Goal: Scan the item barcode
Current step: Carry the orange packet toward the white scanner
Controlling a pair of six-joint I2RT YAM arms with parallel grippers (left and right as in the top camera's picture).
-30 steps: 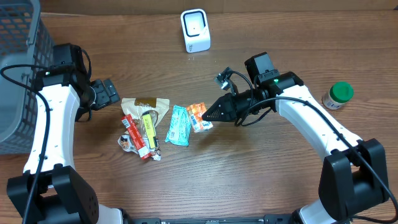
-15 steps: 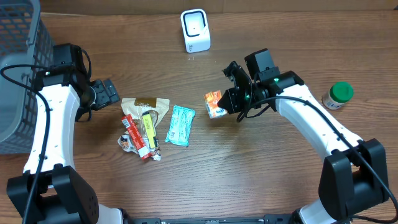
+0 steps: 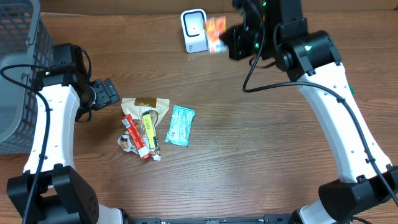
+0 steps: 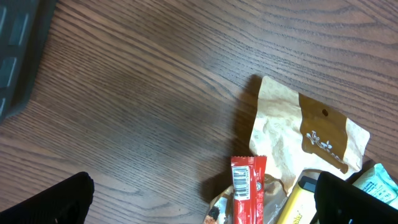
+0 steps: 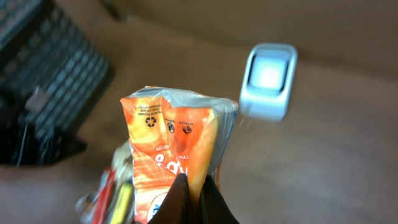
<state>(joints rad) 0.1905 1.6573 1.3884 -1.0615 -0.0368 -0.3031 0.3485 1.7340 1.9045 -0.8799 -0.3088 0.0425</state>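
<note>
Right end effector [image 3: 229,37], clenched on the orange packet [image 3: 216,31], has carried it from the desk [image 3: 249,162] up beside the white barcode scanner [image 3: 195,30]; scanning appears imminent. Left end effector [image 3: 111,92] hangs released near the remaining snacks [image 3: 146,121]

Soft, even light falls on my table [image 3: 249,155], and the shadows are faint. From above, the orange packet [image 3: 216,28] is smeared by motion blur. My right wrist view is hazy, with the white scanner [image 5: 268,81] glaring. My left wrist view shows crisp wood grain.
</note>
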